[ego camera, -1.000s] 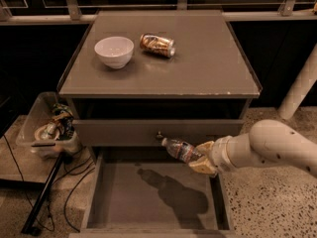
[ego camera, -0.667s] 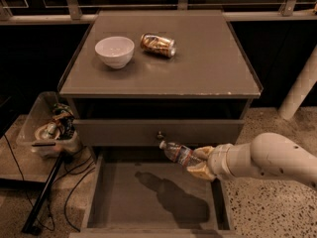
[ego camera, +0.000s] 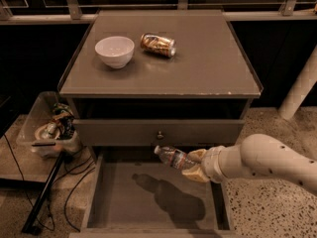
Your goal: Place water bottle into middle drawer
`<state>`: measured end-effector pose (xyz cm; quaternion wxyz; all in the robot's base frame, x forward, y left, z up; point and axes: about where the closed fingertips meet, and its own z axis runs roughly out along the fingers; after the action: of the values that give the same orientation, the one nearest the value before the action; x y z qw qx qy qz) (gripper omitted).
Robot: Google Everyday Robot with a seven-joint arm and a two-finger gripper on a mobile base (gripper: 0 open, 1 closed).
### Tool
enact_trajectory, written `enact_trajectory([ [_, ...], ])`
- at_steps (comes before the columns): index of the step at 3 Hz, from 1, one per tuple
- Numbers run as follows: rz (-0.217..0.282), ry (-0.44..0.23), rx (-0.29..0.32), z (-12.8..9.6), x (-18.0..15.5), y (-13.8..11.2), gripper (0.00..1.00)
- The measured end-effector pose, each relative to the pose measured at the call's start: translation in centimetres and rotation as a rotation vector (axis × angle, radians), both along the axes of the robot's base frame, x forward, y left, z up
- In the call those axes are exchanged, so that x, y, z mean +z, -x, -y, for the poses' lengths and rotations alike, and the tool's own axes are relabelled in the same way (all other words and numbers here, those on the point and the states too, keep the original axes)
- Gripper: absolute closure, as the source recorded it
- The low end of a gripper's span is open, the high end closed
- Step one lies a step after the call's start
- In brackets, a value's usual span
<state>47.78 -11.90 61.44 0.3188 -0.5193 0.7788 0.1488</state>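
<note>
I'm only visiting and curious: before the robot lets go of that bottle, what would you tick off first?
1. Is the gripper shut on the water bottle? Ok.
2. Is the middle drawer pulled open? Ok.
3. Is the bottle over the drawer, inside its walls? Ok; its shadow falls on the drawer floor.
4. Is the floor below it bare? Ok.
5. Is the bottle low enough for a gentle release? Cannot tell; it hangs in the air, tilted, cap end toward the cabinet.

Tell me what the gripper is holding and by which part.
The gripper holds the bottle by its base end, over the open drawer.
</note>
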Motion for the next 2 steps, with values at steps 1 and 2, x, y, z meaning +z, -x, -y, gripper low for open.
enact_trajectory([
  [1,-0.034,-0.001,0.088,-2.7,-5.1,0.9,1.0],
  [2,-0.055,-0.051,0.159,-4.1,-10.8,1.4,1.0],
])
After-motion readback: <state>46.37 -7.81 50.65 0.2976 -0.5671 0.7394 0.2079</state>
